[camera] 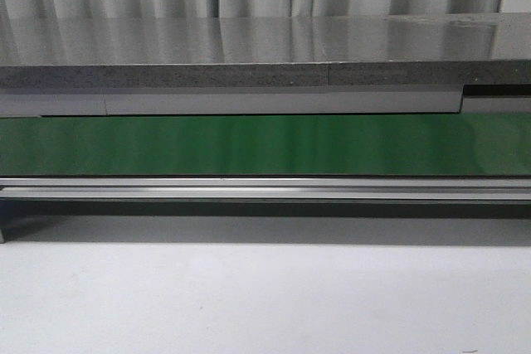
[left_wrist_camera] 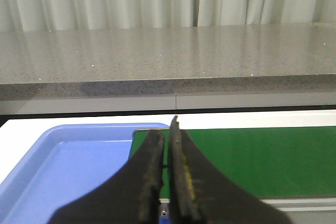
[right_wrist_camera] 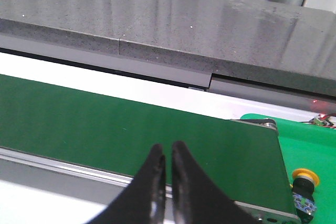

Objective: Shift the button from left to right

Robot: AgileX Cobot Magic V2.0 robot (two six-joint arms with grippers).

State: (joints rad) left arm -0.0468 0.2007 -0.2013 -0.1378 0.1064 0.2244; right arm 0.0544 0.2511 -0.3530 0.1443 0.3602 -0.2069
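Left gripper [left_wrist_camera: 167, 153]: black fingers nearly together, thin gap only, nothing between. Right gripper [right_wrist_camera: 167, 163]: curved black fingertips closed likewise, holding nothing. Neither arm appears in front view.

Before me a long green conveyor belt [camera: 265, 145] runs across the pale grey surface [camera: 265, 296]. At its ends sit a shallow blue plastic tray [left_wrist_camera: 63, 166] and a bright green mat [right_wrist_camera: 310, 150] carrying the yellow-capped black button [right_wrist_camera: 303, 188].

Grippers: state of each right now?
Left gripper: closed, holding nothing.
Right gripper: closed, holding nothing; button lies apart.
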